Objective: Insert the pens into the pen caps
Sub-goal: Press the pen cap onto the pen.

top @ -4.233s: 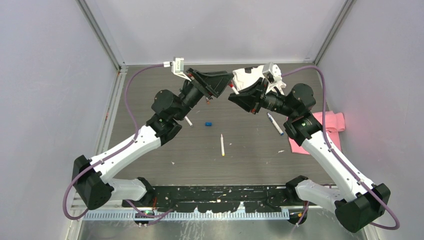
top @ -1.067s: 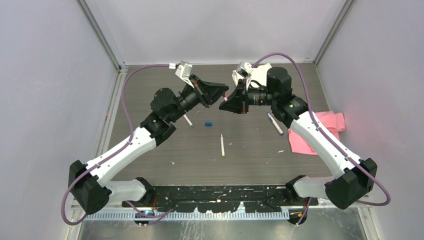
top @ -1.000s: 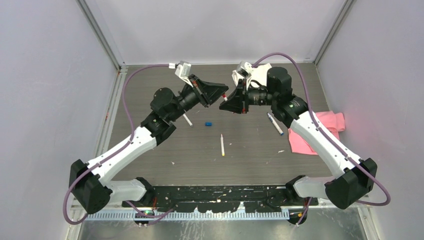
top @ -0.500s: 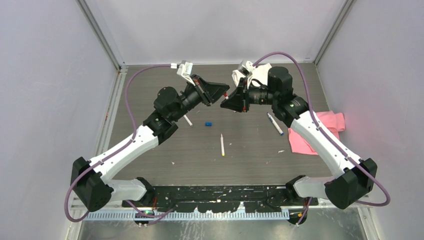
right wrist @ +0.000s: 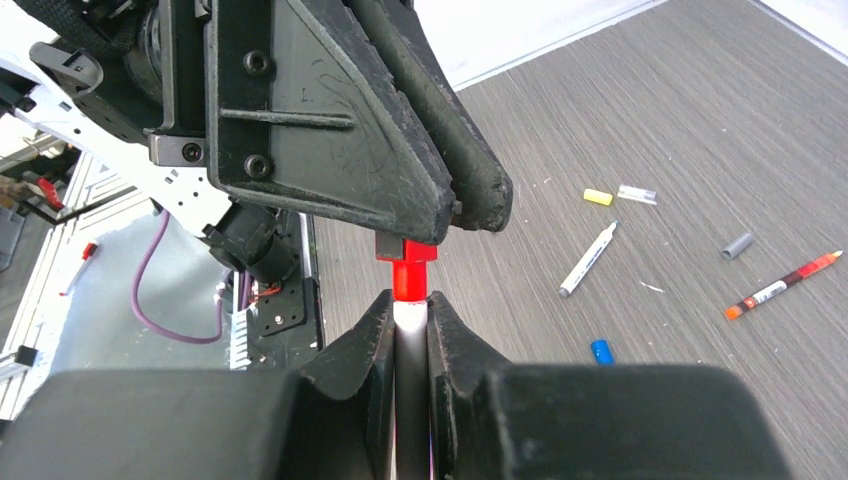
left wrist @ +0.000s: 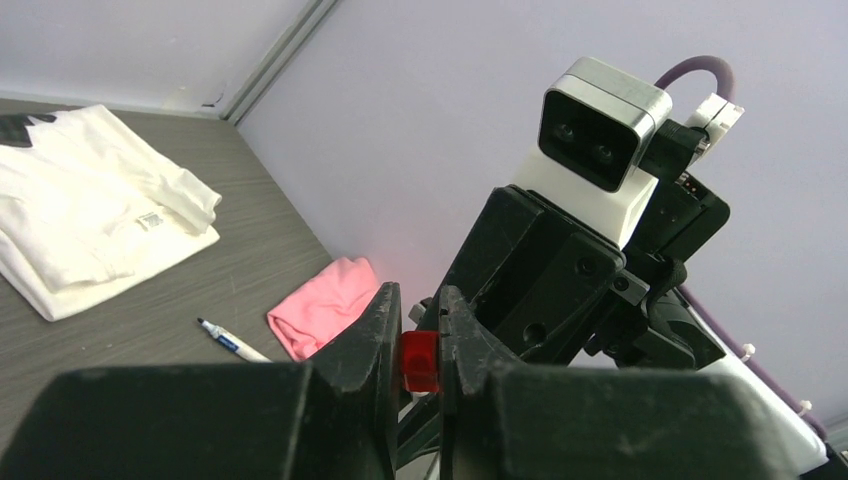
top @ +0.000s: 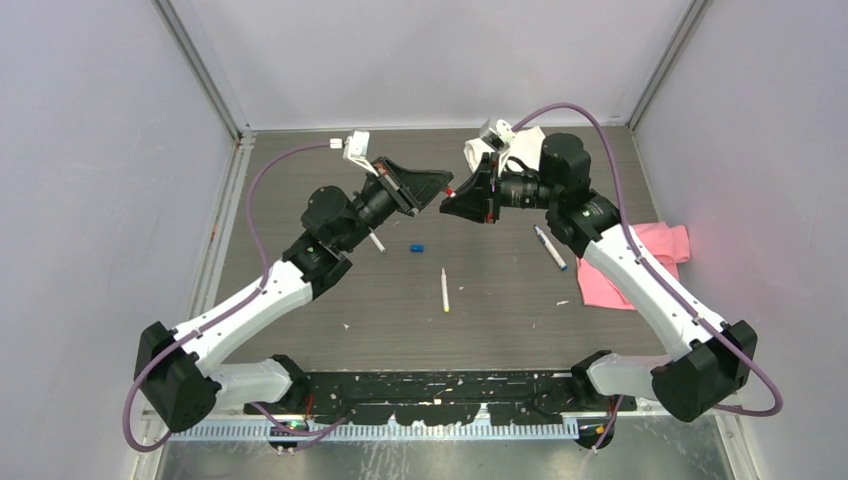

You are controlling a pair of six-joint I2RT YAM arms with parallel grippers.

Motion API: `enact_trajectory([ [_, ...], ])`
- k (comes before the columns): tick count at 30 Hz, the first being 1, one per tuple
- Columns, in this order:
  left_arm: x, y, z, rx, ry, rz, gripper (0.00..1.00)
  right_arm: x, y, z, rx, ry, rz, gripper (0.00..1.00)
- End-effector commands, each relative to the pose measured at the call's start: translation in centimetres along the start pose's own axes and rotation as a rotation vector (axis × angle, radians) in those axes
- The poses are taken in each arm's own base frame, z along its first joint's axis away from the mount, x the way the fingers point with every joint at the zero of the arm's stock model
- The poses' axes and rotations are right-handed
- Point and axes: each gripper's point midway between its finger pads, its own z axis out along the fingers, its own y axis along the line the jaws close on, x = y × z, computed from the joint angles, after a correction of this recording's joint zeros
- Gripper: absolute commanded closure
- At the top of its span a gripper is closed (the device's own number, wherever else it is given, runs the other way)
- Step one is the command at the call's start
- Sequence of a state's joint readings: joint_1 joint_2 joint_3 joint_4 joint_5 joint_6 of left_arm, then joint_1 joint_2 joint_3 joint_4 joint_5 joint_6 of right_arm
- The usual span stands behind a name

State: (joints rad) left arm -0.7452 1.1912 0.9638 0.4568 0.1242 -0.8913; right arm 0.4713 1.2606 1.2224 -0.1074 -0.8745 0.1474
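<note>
Because both arms meet in mid-air over the far middle of the worktop (top: 500,300), everything hangs on alignment. The left end effector (left wrist: 419,330) is pinched on a red cap (left wrist: 420,362). The right end effector (right wrist: 409,312) is clamped round a pen (right wrist: 410,282), white barrel with a red front, whose nose sits at the cap's mouth. How far in it is cannot be told.

As I judge it, a slight tilt between the two axes would jam the nose against the rim. The push could then twist the cap out of its narrow pinch, or slide the pen back through its grip. Either piece, if dropped, would fall among the loose pens (top: 444,290) and the blue cap (top: 417,246) below. The two end effectors are nearly tip to tip, so pressing further risks them colliding.

There is open air all round the meeting point, with the spare pieces well apart beneath and the pink cloth (top: 655,262) off by the right edge. The far wall (top: 440,60), behind both wrists, is the nearest boundary.
</note>
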Motion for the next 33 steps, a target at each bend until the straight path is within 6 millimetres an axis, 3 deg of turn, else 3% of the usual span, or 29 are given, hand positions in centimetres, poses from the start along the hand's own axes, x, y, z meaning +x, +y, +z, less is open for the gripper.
enact_trajectory([
  [1,10.1,3.4,-3.1,-0.109,0.365,-0.082,0.99,-11.6,2.5,-2.9,0.049,-0.347,-0.353,0.99],
  [8,8.6,2.5,-2.1,-0.085,0.292,-0.123,0.95,-10.9,2.7,-2.7,0.023,-0.33,-0.338,1.0],
  [18,4.1,0.3,-1.0,-0.063,0.143,-0.117,0.77,-8.8,3.0,-2.7,-0.009,-0.276,-0.319,0.99],
  [33,1.1,-1.5,-0.5,-0.037,0.058,-0.118,0.54,-7.5,3.0,-2.7,-0.019,-0.254,-0.303,1.0],
])
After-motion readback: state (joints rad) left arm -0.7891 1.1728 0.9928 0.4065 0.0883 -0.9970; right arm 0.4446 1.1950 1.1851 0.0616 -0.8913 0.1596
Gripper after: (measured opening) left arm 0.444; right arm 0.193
